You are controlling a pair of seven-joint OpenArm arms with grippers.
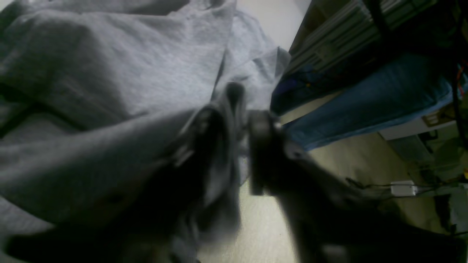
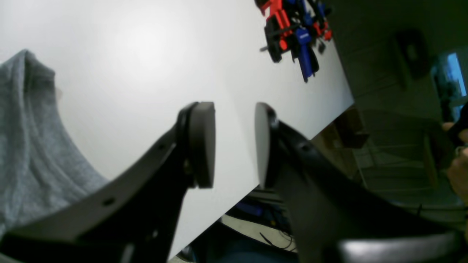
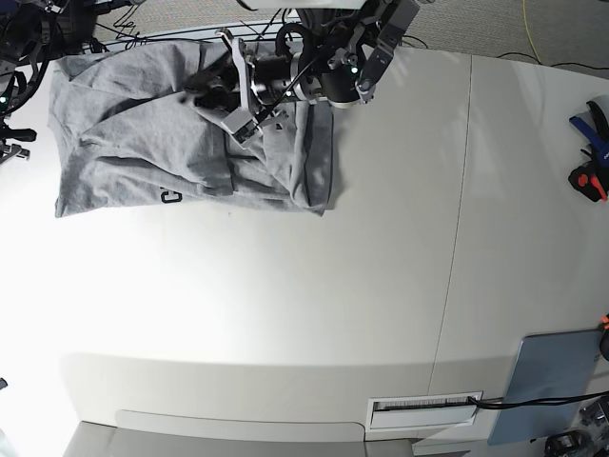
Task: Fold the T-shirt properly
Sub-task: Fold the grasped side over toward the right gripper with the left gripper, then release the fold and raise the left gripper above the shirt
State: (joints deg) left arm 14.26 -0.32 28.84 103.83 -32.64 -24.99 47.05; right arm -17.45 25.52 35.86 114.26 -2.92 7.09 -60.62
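Observation:
The grey T-shirt (image 3: 124, 124) lies crumpled at the table's far left corner, partly folded over, with a bit of black lettering (image 3: 169, 197) at its near edge. My left gripper (image 3: 221, 100) hovers high over the shirt's upper middle. In the blurred left wrist view its jaws (image 1: 245, 113) stand apart, and a fold of the T-shirt (image 1: 109, 73) drapes against one finger and hangs into the gap. My right gripper (image 2: 234, 144) is open and empty over bare white table, with the T-shirt (image 2: 25, 146) off to its left.
Red and blue clamps (image 3: 590, 152) lie at the table's right edge, also visible as clamps (image 2: 292, 33) in the right wrist view. A grey-blue pad (image 3: 552, 381) sits at the near right. A person in jeans (image 1: 365, 98) stands just past the table edge.

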